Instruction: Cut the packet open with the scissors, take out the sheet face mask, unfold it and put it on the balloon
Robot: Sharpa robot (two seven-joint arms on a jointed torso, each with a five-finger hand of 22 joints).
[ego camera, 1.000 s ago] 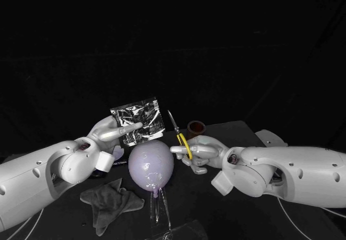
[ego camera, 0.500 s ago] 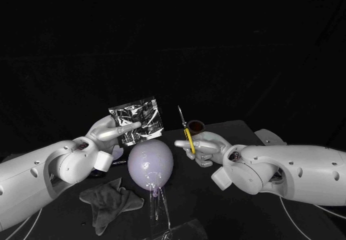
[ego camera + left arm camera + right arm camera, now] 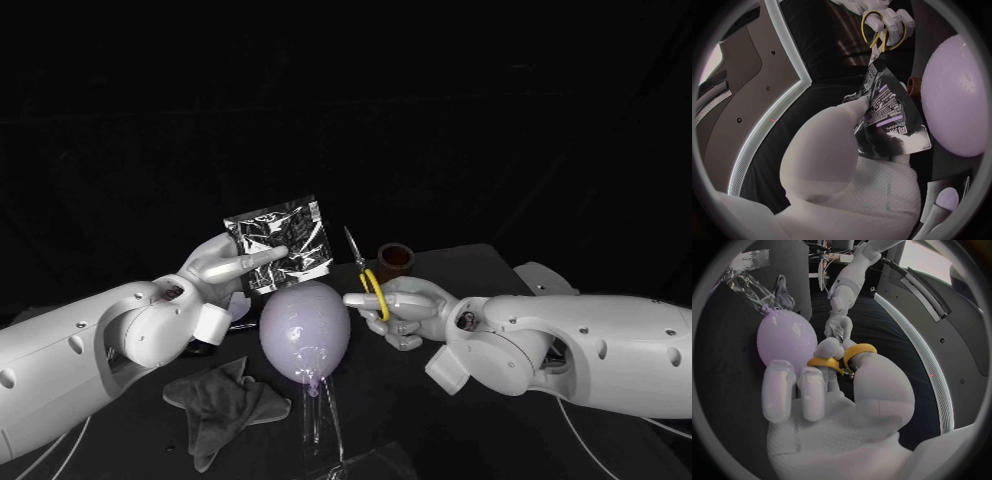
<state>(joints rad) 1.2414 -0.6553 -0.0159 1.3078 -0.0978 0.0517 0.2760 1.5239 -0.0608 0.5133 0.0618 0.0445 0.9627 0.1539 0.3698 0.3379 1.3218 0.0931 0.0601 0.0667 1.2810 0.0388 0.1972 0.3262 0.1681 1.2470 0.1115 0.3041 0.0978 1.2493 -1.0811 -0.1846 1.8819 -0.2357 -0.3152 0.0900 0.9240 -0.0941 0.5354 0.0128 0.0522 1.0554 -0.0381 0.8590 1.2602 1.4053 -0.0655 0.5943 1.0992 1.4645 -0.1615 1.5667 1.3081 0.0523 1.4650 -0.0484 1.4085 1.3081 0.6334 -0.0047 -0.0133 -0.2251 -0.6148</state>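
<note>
My left hand [image 3: 231, 268] holds a silver foil packet [image 3: 280, 243] upright above the table, pinched at its left side. My right hand [image 3: 401, 308] grips yellow-handled scissors [image 3: 364, 270], blades pointing up just right of the packet. In the left wrist view the scissors [image 3: 879, 35] reach the upper corner of the packet [image 3: 891, 120]. A pale purple balloon [image 3: 304, 328] stands between the two hands, below the packet. The right wrist view shows the yellow handles [image 3: 842, 360] round my fingers, with the balloon [image 3: 786, 342] beyond.
A crumpled grey cloth [image 3: 216, 400] lies at the front left. The balloon sits on a clear stand [image 3: 320, 410]. A brown cup [image 3: 394, 256] stands behind the right hand. Clear plastic [image 3: 368, 465] lies at the table's front edge.
The right hand swung the scissors upright and away to the right, then brought them back down toward the packet's right edge. The packet stayed in place.
</note>
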